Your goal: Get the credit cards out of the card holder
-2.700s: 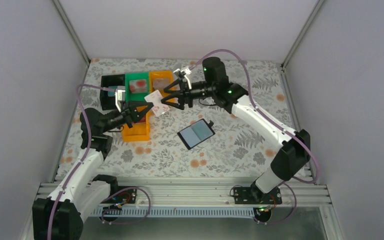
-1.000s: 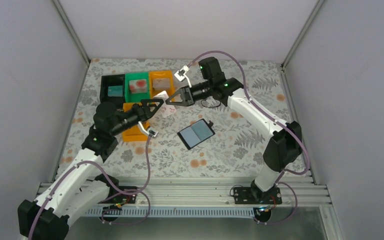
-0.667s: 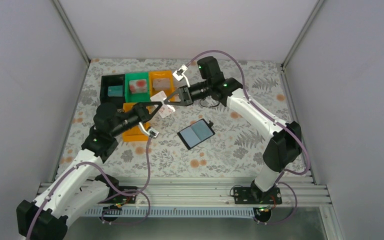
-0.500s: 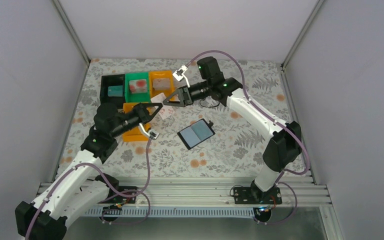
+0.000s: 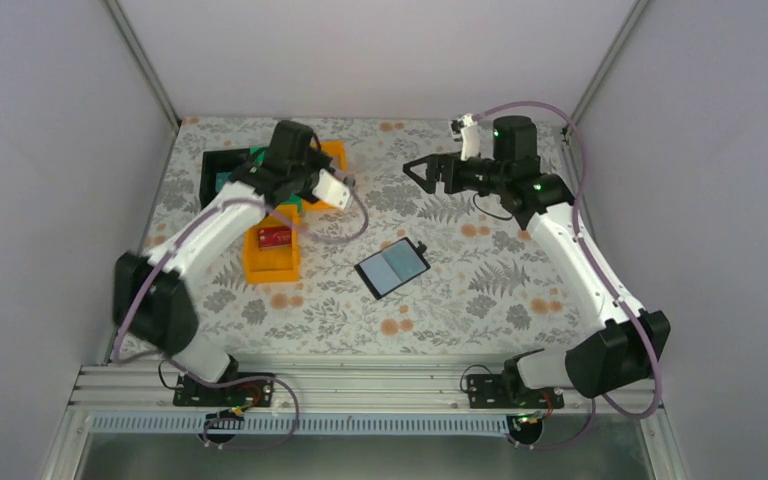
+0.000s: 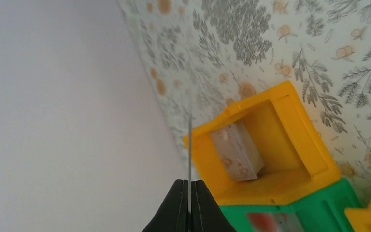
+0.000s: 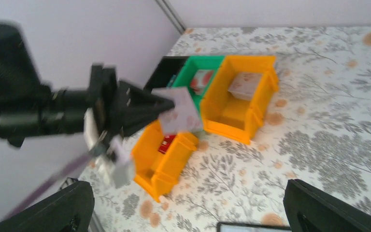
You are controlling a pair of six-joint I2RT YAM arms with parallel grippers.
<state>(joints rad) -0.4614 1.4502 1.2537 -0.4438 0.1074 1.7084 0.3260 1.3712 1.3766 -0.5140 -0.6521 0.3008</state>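
Note:
The card holder (image 5: 392, 266) lies open on the table, pale blue-grey panels up; its far edge shows in the right wrist view (image 7: 251, 227). My left gripper (image 6: 189, 186) is shut on a whitish credit card (image 6: 189, 145), seen edge-on, above the back orange tray (image 6: 270, 145). The right wrist view shows that card (image 7: 179, 113) in the left gripper (image 7: 166, 105). Another whitish card (image 6: 235, 151) lies in that tray. A red card (image 5: 273, 236) lies in the near orange tray (image 5: 270, 262). My right gripper (image 5: 418, 172) hangs open and empty at the back.
A green tray (image 7: 193, 72) with a red-and-white card (image 7: 203, 79) and a black tray (image 5: 218, 165) stand in a row beside the back orange tray (image 7: 244, 113). The back wall runs close behind them. Floral cloth (image 5: 480, 290) covers the table.
The right gripper let go of the whitish card, opened wide and drew back to the rear right. The left gripper shut on the card and swung it over the back trays.

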